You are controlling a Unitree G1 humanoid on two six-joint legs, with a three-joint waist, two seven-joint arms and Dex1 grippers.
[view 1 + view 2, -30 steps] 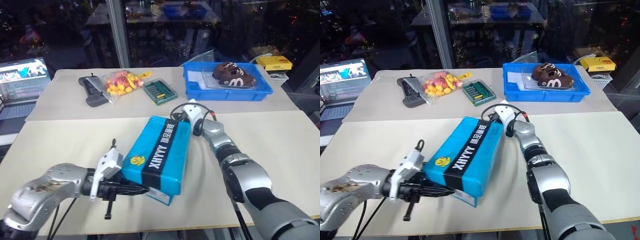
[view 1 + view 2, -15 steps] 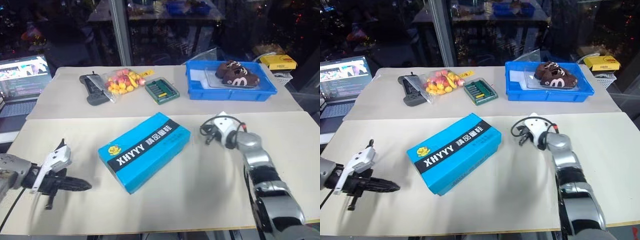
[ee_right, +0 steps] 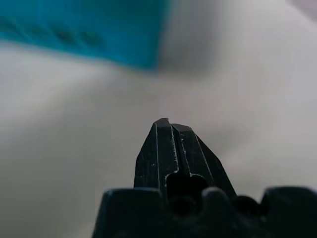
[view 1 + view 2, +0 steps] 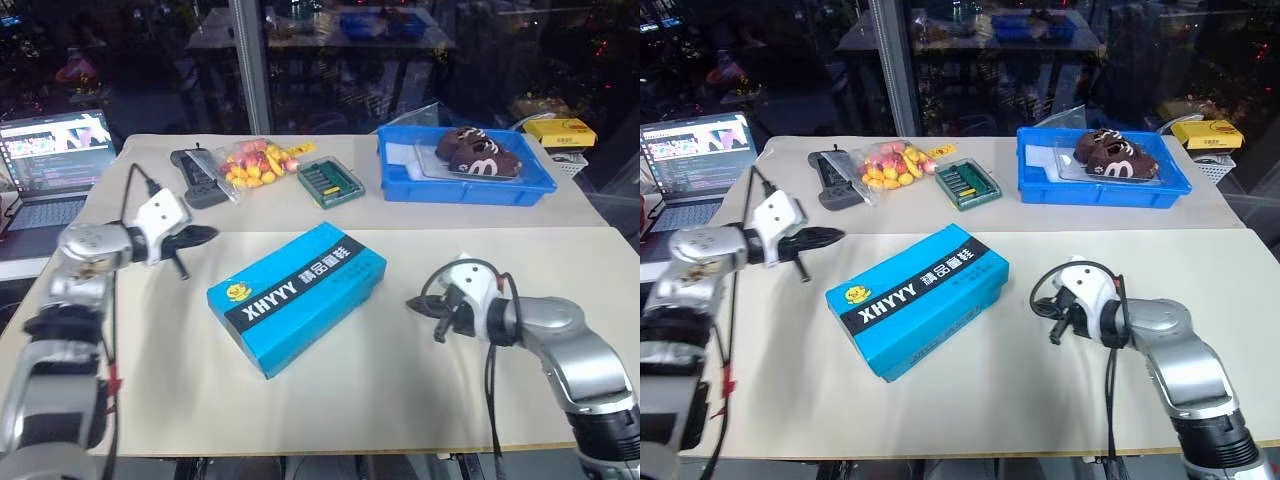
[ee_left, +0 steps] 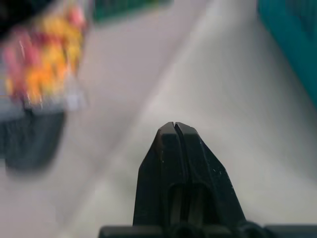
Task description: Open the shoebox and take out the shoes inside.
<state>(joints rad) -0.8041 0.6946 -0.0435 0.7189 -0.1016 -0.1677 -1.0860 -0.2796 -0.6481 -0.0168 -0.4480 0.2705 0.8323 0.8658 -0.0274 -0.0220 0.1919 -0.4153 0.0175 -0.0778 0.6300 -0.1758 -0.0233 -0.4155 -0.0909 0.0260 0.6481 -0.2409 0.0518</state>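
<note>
Lid-opening step isn't started yet imo. The blue shoebox [image 4: 296, 296] is lying shut, diagonal in the middle of the table [image 4: 400, 400], white XHYYY lettering facing up. Left gripper [image 4: 205, 235] and right gripper [image 4: 415, 305] are both clenched on nothing, hovering either side, apart from it. Next move probably needs fingers spreading and catching the lid edge.
</note>
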